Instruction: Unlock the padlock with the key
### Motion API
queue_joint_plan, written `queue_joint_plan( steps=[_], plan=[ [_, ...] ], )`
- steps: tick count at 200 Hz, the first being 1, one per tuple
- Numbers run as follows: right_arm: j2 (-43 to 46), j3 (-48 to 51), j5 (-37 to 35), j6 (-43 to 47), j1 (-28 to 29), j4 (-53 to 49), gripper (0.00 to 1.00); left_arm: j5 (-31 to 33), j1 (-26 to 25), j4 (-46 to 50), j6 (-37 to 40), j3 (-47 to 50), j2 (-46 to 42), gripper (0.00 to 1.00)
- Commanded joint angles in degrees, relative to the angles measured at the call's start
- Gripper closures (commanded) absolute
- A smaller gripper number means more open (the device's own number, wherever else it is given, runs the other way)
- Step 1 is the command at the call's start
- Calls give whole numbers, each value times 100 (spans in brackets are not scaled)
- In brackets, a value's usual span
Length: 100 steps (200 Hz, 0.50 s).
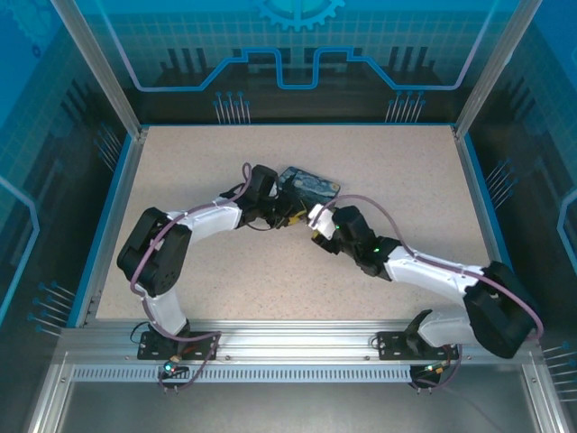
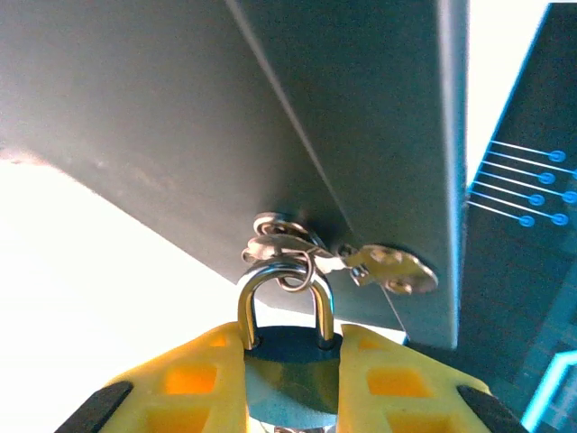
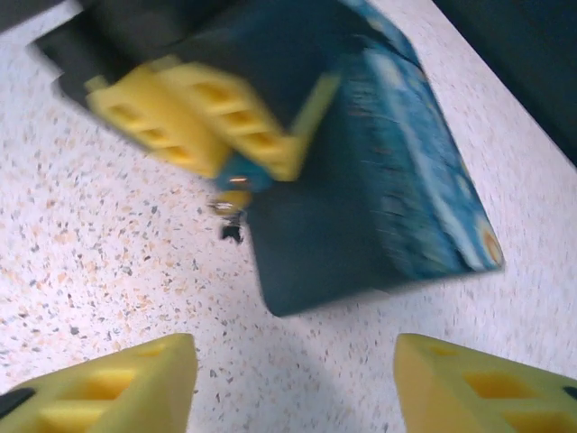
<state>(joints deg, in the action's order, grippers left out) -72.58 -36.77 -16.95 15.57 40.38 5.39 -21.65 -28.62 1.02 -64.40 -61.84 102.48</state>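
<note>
My left gripper (image 2: 290, 338) is shut on the small blue-teal padlock (image 2: 287, 374), whose silvery shackle (image 2: 245, 302) sticks out past the yellow fingers. A wire ring on the shackle joins it to the clasp on the tin's side; the small metal key (image 2: 389, 268) is at the padlock's bottom. From above, the left gripper (image 1: 286, 215) sits at the tin's near edge. The right gripper (image 1: 317, 227) is just beside it. In the right wrist view the right gripper (image 3: 297, 388) stands open over bare table. Ahead of it the left fingers (image 3: 194, 113) clamp the padlock (image 3: 248, 173), blurred.
The dark blue starry-print tin (image 1: 308, 185) lies mid-table right behind both grippers; its dark side (image 2: 361, 117) looms close and its printed lid (image 3: 406, 171) faces up. The speckled tabletop (image 1: 388, 162) is walled by blue rails and glass panels.
</note>
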Motion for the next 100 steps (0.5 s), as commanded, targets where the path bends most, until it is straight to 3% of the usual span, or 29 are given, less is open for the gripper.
queue_joint_plan(
  steps=[1,38,59,100],
  plan=[
    [398,64,624,-913,-429,-386,36,259,-62,-189,148,161,56,100],
    [321,-88,1414,-1968,-1066,-805,32,514,-229,-330,170,243,213,100],
    [123,-69,1716,-2457,-1307,-779,31,624,-298,-363,201,261,300,88],
    [-107,-31,1657,-2985,-1502,-707,29,790,-330,-420,280,497,141,69]
  ],
)
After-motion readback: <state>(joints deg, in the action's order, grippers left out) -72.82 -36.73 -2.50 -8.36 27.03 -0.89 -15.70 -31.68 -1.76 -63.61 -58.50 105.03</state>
